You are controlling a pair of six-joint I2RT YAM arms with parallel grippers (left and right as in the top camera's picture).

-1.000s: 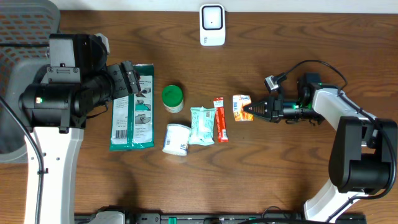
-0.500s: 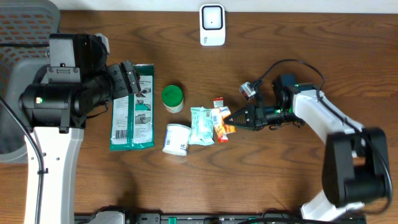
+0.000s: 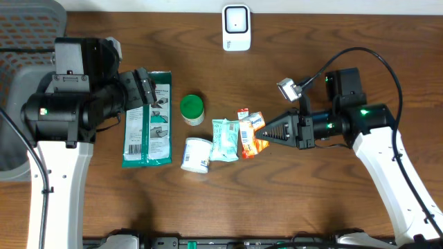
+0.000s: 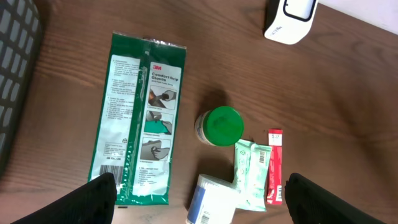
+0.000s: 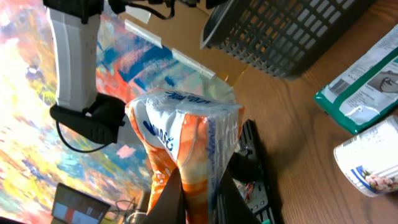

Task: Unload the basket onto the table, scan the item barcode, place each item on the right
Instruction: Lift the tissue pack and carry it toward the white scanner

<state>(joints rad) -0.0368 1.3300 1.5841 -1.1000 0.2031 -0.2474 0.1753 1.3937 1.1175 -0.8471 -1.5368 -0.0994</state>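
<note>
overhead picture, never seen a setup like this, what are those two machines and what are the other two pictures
Those are robot arms, a left arm and a right arm, at a wooden table. The overhead picture looks straight down; the other two come from a camera on each wrist. On the table lie a green pack, a green-lidded jar, a white tub, a teal packet and a red stick, with a white scanner at the far edge. The right hand is shut on an orange snack bag. The left hand is open and holds nothing.
</note>
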